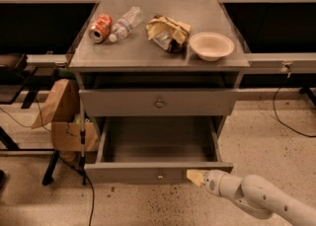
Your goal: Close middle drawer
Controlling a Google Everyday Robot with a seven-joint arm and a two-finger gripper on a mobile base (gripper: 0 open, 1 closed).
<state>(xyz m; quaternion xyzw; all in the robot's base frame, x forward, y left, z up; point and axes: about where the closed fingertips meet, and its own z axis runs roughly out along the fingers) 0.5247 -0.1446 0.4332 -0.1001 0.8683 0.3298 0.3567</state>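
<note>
The middle drawer [158,143] stands pulled far out of the grey cabinet, its plain grey floor bare. Its low front panel [133,172] carries a small round knob [160,174]. My gripper [196,176] comes in from the lower right on a white arm [256,199]. Its yellowish tip rests against the right part of the front panel, right of the knob. Above the open drawer sits the shut, taller-fronted top drawer [159,102].
On the cabinet top [158,55] lie a crushed red can [100,27], a clear plastic bottle [125,22], a crumpled chip bag [168,32] and a white bowl [211,46]. A cardboard box [61,116] and cables stand left of the cabinet. Speckled floor lies in front.
</note>
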